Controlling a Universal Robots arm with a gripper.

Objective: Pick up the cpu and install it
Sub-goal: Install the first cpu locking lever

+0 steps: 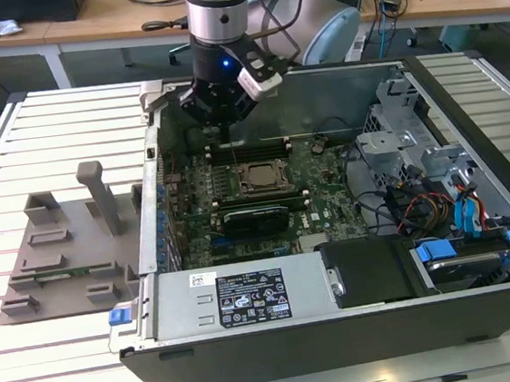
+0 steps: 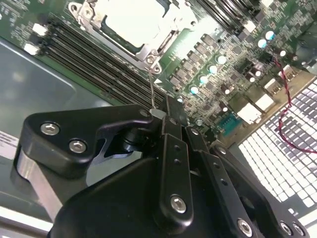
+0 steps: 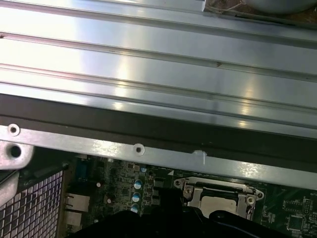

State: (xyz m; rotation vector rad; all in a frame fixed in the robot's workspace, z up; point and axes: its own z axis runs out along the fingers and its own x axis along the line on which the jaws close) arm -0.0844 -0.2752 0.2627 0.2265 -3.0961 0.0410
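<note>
Fixture plate (image 1: 66, 256): grey plastic, with upright posts and low slots, lying on the slatted aluminium table (image 1: 36, 369) at the exterior view's left, just outside the case wall. No chip is visible on it.
Computer case (image 1: 342, 328): open-topped tower laid flat, filling the middle and the exterior view's right; drive bay and blue-tabbed cables at the far right.
Gripper (image 1: 221, 132): black, on the silver arm, hanging inside the case above the rear memory slots, just behind the socket. In the second wrist view the gripper (image 2: 161, 115) has its fingers drawn close together around a thin wire-like lever (image 2: 151, 89) that runs up to the socket corner. Whether they actually clamp it I cannot tell.
Cpu (image 1: 259, 174): judged already seated in the socket at the motherboard's centre; it shows as a bright metal square in the second wrist view (image 2: 133, 20) and partly in the first wrist view (image 3: 218, 202), framed by the socket's metal retention frame (image 3: 214, 187).
Motherboard (image 1: 329, 197): green, with capacitors and memory slots (image 2: 94, 67) beside the socket.
Risk, lever: a sideways pull could bend the thin wire or let it slip from the fingers, leaving the frame unlatched.
Risk, chip: if it sits slightly askew, pressing the frame down could damage socket contacts.
Risk, clearance: the fingers work close to memory slots and capacitors; drift could strike them.
</note>
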